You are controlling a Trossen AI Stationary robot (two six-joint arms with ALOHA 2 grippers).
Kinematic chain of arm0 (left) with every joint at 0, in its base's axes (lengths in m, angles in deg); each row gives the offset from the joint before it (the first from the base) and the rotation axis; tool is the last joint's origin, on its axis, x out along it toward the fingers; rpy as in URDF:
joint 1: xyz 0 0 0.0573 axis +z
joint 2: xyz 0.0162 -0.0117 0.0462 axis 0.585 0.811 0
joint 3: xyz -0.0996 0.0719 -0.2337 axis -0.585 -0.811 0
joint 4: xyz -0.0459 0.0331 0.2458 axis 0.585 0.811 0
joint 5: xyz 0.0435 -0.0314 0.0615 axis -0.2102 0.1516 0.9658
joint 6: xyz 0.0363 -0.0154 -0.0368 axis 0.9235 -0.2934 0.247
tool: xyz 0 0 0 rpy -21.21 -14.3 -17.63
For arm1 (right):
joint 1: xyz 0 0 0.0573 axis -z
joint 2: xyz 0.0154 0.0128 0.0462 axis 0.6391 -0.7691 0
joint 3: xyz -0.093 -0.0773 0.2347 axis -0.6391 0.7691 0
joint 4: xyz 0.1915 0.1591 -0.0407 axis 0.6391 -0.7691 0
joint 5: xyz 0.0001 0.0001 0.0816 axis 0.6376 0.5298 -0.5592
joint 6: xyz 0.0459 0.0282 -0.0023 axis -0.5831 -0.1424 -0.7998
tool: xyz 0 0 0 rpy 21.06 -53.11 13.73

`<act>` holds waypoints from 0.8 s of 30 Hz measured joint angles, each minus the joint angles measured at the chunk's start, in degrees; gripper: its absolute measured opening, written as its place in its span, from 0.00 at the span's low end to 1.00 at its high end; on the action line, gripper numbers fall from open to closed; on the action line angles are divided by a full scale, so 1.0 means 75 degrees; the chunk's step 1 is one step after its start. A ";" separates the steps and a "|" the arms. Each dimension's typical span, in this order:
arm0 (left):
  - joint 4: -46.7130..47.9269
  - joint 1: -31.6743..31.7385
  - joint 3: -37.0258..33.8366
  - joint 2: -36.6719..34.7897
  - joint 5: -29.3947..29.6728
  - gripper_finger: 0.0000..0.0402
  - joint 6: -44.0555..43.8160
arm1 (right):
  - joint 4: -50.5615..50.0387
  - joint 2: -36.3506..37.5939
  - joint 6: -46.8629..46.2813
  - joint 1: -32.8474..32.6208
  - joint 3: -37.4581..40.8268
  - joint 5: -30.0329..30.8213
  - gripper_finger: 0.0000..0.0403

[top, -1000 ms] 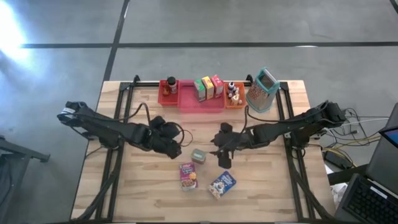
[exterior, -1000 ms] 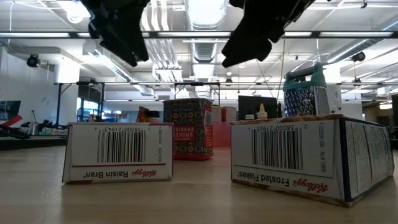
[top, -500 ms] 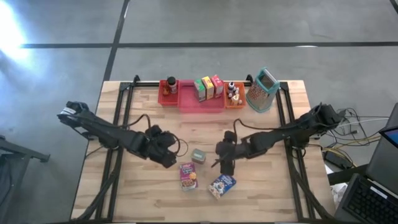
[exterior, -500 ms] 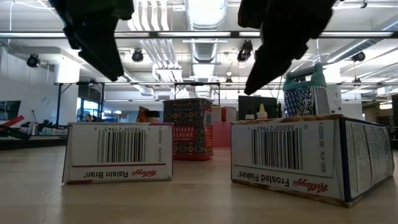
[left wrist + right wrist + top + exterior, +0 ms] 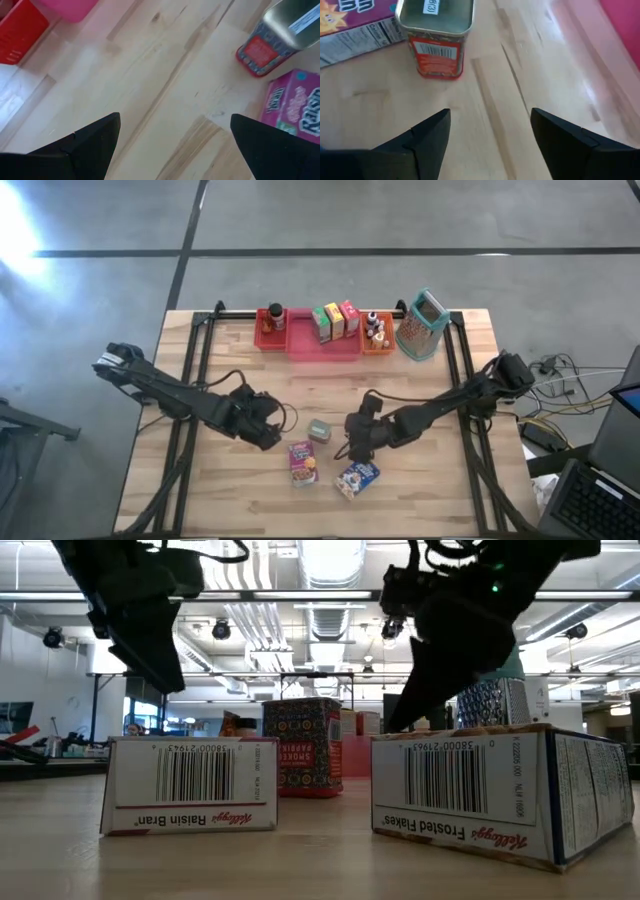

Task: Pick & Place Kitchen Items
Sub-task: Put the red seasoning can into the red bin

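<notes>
Three kitchen items lie loose mid-table: a small red tin [image 5: 319,430], a pink Raisin Bran box [image 5: 303,463] lying flat, and a blue Frosted Flakes box [image 5: 357,477] lying flat. My left gripper [image 5: 268,436] hovers open just left of the tin and the Raisin Bran box, fingers slanting down. My right gripper [image 5: 353,447] hovers open just right of the tin, above the far end of the Frosted Flakes box. In the left wrist view the tin [image 5: 272,40] and Raisin Bran box [image 5: 295,107] lie ahead of my left gripper [image 5: 175,145]. The right wrist view shows the tin [image 5: 437,37] upright beyond my right gripper [image 5: 490,135].
Along the far edge stand a red tray [image 5: 270,330] with a bottle, a pink tray [image 5: 325,343] holding three small boxes, an orange tray [image 5: 377,340] with small bottles, and a teal-topped grater [image 5: 420,325]. Bare wood lies on the near left and right.
Both grippers have come down and moved toward the table's near edge. The left one has closed in on the Raisin Bran box. The right one has gone toward the tin and the Frosted Flakes box and tipped more steeply down. The items have not moved.
</notes>
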 joint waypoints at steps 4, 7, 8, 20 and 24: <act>0.0000 0.0000 -0.0158 0.0000 0.0000 0.95 0.0003 | 0.0411 -0.0276 0.0098 -0.0040 0.0017 0.0086 0.68; 0.0005 0.0003 -0.0201 0.0003 0.0001 0.95 0.0007 | 0.0638 -0.0394 0.0106 -0.0037 0.0016 0.0092 0.67; -0.0018 0.0003 -0.0204 0.0003 0.0003 0.95 0.0008 | 0.0651 -0.0425 0.0104 -0.0037 0.0018 0.0095 0.66; -0.0013 0.0006 -0.0206 0.0003 0.0003 0.95 0.0017 | 0.0238 -0.0464 -0.0038 -0.0107 0.0030 0.0030 0.55; -0.0017 0.0006 -0.0206 0.0003 0.0003 0.95 0.0017 | 0.0155 -0.0461 -0.0068 -0.0107 0.0033 -0.0002 0.52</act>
